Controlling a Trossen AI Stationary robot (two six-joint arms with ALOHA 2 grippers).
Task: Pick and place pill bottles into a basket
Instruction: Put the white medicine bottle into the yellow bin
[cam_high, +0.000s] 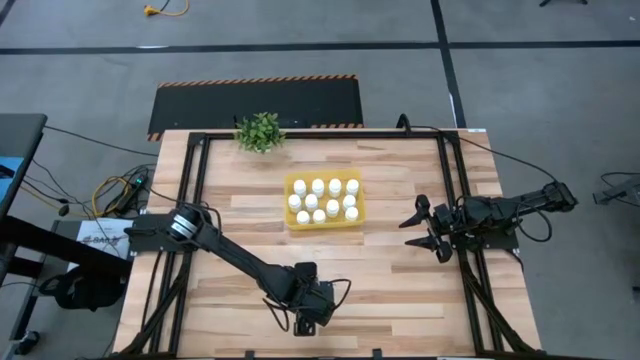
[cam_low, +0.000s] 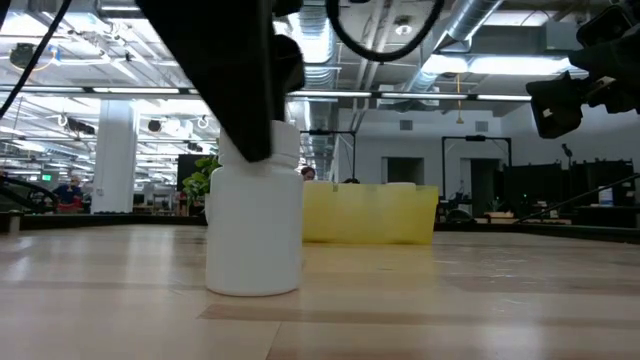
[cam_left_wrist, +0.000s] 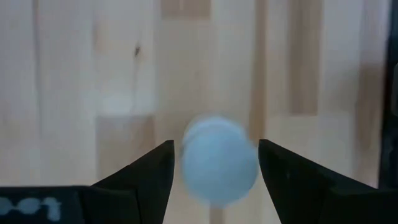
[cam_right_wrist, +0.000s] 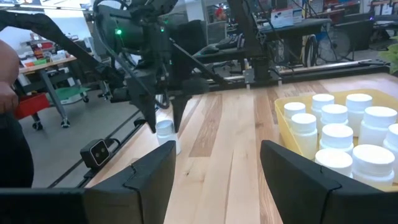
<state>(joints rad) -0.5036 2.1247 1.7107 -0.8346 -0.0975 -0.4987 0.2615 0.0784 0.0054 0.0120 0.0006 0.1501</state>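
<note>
The left gripper is down at the near edge of the table, pointing straight at the wood, its two dark fingers standing apart on either side of a single pill bottle. In the left wrist view the bottle's round white cap sits between the fingers with a sliver of gap on each side, so the fingers flank it without clamping it. From the low view this lone bottle stands upright on the table, and the dark gripper covers part of its cap from above.

Farther out, near the middle of the table, lies the basket, a shallow bright-yellow tray with low walls. It holds eleven upright pill bottles, white caps up, packed in rough rows that fill most of the tray. In the right wrist view several of these bottles show above the yellow wall, touching or nearly touching one another.

The right gripper waits by the right side of the table, well apart from the basket and facing it, with its fingers spread wide and nothing between them.

At the far edge of the table stands a small green plant. A person's arm shows in the room beyond the table in the right wrist view.
</note>
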